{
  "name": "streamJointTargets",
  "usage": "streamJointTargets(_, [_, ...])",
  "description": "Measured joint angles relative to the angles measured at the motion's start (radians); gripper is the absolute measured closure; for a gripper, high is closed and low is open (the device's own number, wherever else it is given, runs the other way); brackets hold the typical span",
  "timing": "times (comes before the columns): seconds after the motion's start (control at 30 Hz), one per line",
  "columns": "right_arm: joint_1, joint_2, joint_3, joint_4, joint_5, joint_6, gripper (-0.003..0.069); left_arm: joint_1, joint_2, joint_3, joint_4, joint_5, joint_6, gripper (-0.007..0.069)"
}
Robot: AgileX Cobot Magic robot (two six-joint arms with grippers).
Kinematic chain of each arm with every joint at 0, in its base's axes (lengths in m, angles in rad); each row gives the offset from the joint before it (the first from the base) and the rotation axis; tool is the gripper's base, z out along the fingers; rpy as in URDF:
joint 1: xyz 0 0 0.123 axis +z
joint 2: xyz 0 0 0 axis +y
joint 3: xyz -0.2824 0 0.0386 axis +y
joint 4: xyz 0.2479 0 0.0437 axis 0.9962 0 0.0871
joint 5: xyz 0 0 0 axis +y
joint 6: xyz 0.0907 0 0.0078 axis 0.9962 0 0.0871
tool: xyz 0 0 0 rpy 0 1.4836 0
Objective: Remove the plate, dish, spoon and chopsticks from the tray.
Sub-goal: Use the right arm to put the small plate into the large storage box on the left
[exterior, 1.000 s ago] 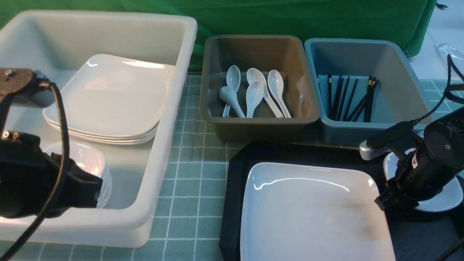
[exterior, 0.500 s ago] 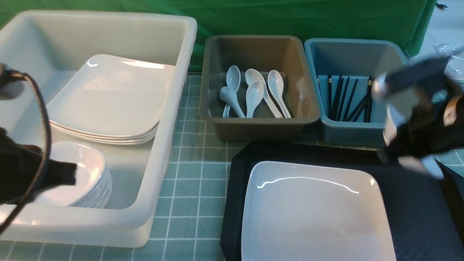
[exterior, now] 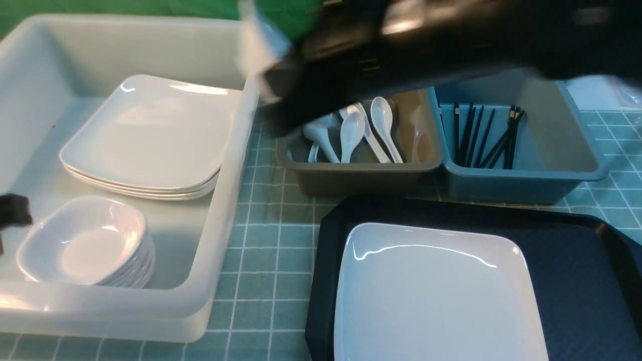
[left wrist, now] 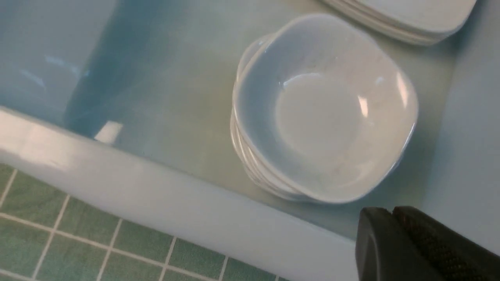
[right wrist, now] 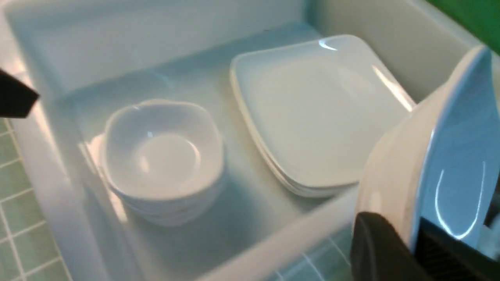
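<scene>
Right gripper [right wrist: 414, 238], blurred in front view, pinches a tilted dish [right wrist: 429, 156] at the bin [right wrist: 273, 244]; left gripper [left wrist: 392, 224], cropped, clenched empty.

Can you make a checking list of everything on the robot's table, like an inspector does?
Surface: green grid mat.
Job's things: plate is all that shows on tray; dish held near white bin rim; spoons in grey bin; chopsticks in blue bin.
Clutter: stacked plates and stacked dishes in white bin.
End effectors: right end effector shut on dish; left end effector shut, empty.
Cables: nothing seen.
Surroundings: green cloth behind.
</scene>
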Motion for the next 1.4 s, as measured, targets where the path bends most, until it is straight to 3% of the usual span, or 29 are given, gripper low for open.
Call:
streamJointTargets(0.2, [0.105,0.253,-0.234,0.006,0.000,-0.003,0.0595,0.071,-0.155,0.000,-0.009,-0.039,0.005,0.0611])
streamJointTargets(0.4, [0.156,0.468,-0.423,0.006,0.001,-0.035,0.0595,0.088,-0.257,0.000,-0.017,0.025,0.008,0.0611])
streamJointTargets(0.77, [0.208,0.611,-0.504,0.004,-0.014,-0.100,0.0583,0.091,-0.285,0.001,-0.002,0.100,0.020,0.0609])
streamJointTargets(0.83, [0.210,0.619,-0.506,0.004,-0.020,-0.103,0.0538,0.091,-0.285,0.001,-0.001,0.100,0.023,0.0608])
streamJointTargets(0.97, [0.218,0.620,-0.507,0.003,0.004,-0.102,0.0312,0.091,-0.286,0.001,0.003,0.099,0.024,0.0608])
streamJointTargets(1.1, [0.224,0.604,-0.509,-0.003,0.090,-0.093,0.0173,0.091,-0.286,0.001,0.010,0.099,0.035,0.0608])
streamJointTargets(1.17, [0.223,0.569,-0.509,-0.008,0.184,-0.080,0.0138,0.091,-0.286,0.001,0.013,0.099,0.043,0.0608])
streamJointTargets(1.4, [0.220,0.467,-0.509,-0.074,0.360,-0.007,0.0133,0.091,-0.286,0.001,0.016,0.099,0.046,0.0608])
